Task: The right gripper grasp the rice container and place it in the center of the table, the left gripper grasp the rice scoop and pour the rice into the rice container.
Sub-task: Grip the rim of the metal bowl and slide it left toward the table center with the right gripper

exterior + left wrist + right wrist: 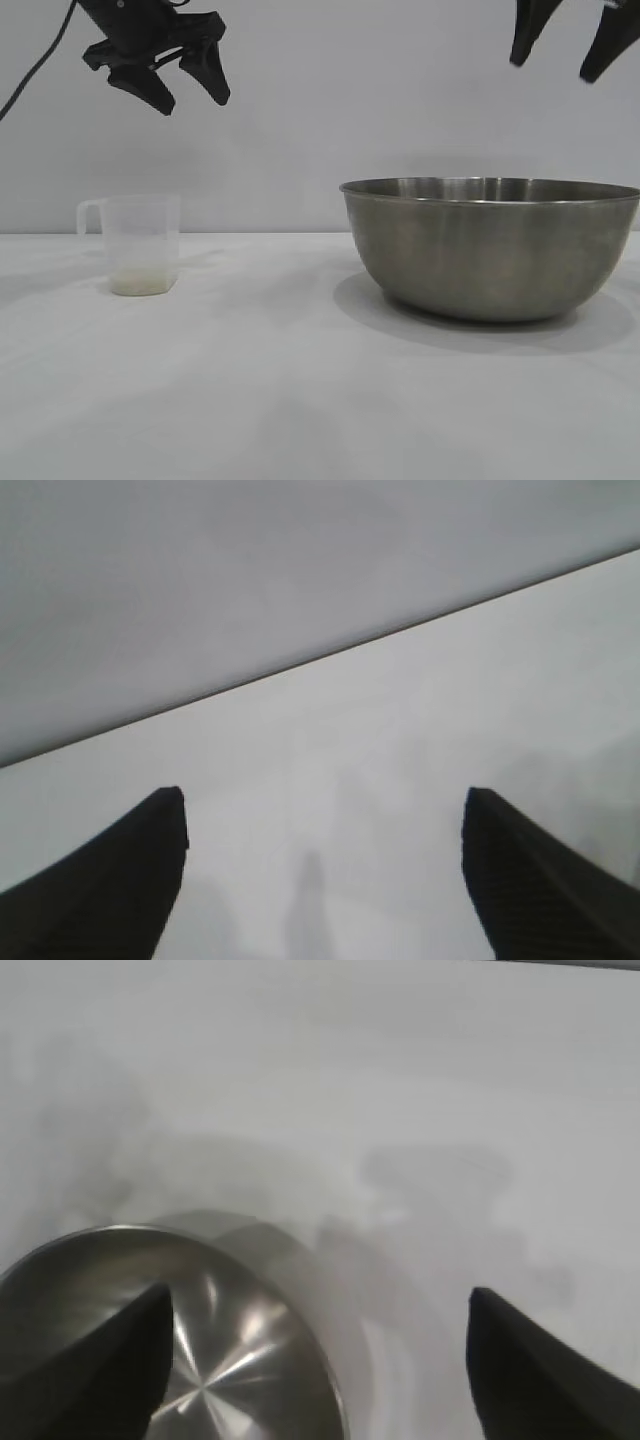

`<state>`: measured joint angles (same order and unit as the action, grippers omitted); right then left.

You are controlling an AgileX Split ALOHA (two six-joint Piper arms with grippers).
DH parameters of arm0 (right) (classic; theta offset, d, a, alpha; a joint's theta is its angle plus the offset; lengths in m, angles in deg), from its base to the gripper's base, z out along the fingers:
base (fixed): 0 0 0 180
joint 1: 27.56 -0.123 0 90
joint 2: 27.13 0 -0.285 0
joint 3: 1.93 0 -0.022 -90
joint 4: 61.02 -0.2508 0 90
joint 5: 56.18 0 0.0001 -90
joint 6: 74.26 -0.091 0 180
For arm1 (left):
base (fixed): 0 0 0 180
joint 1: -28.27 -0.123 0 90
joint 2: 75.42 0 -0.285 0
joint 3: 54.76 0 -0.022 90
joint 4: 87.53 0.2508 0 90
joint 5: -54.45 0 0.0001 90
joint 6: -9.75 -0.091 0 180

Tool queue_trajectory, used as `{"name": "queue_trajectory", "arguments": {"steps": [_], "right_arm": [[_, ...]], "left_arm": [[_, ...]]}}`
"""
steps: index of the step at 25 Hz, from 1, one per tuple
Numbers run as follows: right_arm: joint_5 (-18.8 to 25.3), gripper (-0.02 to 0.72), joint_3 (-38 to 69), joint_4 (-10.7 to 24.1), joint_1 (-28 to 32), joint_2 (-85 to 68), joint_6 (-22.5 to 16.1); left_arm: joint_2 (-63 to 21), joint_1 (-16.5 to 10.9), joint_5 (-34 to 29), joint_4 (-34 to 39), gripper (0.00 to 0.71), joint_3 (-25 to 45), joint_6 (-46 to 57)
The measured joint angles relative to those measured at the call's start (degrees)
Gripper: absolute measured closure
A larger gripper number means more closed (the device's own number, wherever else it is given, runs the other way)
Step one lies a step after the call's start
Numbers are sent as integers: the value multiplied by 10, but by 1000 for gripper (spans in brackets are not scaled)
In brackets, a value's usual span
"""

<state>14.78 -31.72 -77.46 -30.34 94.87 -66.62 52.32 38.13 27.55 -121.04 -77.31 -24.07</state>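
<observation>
The rice container point(490, 248), a big steel bowl, stands on the white table point(300, 400) at the right of the exterior view. High above its right part hangs my right gripper point(560, 60), open and empty. In the right wrist view the rice container point(200, 1360) lies below, with one finger over its inside and the other over bare table. The rice scoop point(138, 244), a small translucent cup with a side handle, stands at the left with a thin layer of rice point(140, 283) in its bottom. My left gripper point(193, 92) hovers open well above the scoop, holding nothing. Only table shows between its fingers point(100, 890).
A plain grey wall point(300, 120) rises behind the table's far edge. Bare tabletop lies between the scoop and the bowl and along the front.
</observation>
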Motion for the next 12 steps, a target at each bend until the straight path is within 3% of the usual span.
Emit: {"name": "queue_trajectory", "arguments": {"steps": [12], "right_arm": [[-5, 160, 151, -5, 0, 0, 14]], "left_arm": [[0, 0, -1, 0, 193, 0, 0]]}}
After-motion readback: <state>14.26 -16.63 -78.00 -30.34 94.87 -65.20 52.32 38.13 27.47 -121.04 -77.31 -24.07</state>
